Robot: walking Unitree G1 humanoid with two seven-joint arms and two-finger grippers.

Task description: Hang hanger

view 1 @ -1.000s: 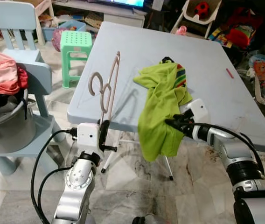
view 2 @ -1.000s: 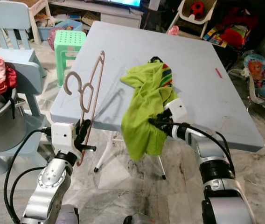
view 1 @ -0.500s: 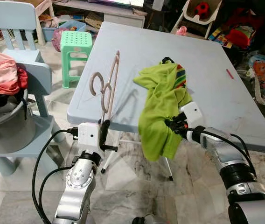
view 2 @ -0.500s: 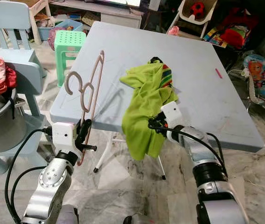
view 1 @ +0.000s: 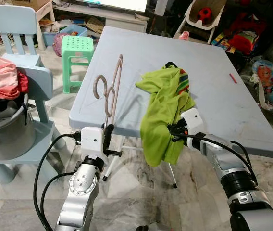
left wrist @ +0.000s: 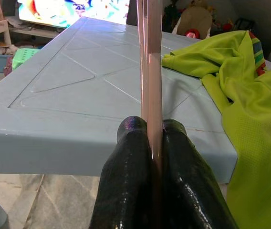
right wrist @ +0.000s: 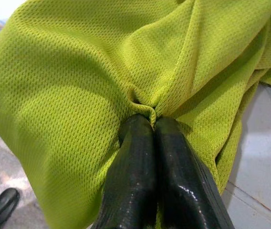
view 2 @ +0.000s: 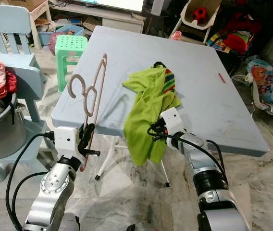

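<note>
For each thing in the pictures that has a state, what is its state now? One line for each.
Left pincer: shut on the hanger, before the table's near edge.
Hanger: held upright, hook on the robot's left.
Right pincer: shut on a fold of the green shirt.
Green shirt: crumpled, partly on the table, partly hanging over the near edge.
Table: standing.
Grey bucket: on the blue chair, heaped with clothes.

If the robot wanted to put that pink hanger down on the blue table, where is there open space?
The table is bare between its left edge and the green shirt, just past the hanger in the left hand. It is also bare from the shirt across to the small red item. The crowded spot is the front edge, where the right hand pinches the hanging shirt.
</note>
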